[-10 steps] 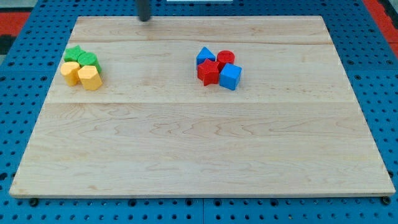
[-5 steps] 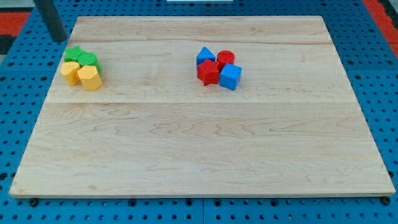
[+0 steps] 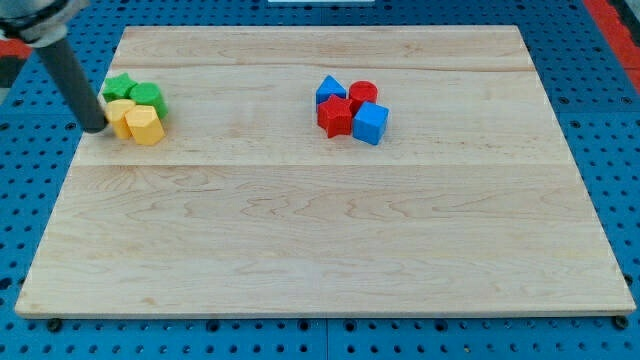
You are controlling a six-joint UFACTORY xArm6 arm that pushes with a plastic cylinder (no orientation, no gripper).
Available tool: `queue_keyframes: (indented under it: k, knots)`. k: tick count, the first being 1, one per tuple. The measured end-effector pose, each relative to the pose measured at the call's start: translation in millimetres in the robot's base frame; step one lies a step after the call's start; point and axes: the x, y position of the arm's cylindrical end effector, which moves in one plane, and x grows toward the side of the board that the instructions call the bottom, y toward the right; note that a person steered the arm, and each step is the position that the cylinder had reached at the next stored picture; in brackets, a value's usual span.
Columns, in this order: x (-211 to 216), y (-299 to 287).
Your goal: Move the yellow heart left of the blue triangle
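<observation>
My tip [image 3: 95, 127] rests at the left edge of the wooden board [image 3: 320, 230], touching the left side of the yellow heart [image 3: 118, 114]. A yellow hexagon block [image 3: 145, 126] lies just right of the heart. Two green blocks [image 3: 120, 85] [image 3: 147, 97] sit right above them. The blue triangle [image 3: 330, 90] lies far to the right, in a cluster with a red cylinder [image 3: 363, 93], a red star [image 3: 335, 116] and a blue cube [image 3: 370, 123].
The board lies on a blue pegboard [image 3: 30, 200] with holes. Red patches show at the view's top corners [image 3: 615, 15].
My tip moved from the top middle of the board to the left, then down beside the yellow heart, which shifted slightly right. The green cylinder also shifted slightly right; the other blocks have not moved.
</observation>
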Motion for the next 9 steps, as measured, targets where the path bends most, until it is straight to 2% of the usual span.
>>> queue_keyframes:
  k: [1,2,4,6,8,9]
  knots:
    - [0,64]
    - [0,104]
    - [-3,39]
    - [-29,43]
    - [-31,176]
    - [-31,197]
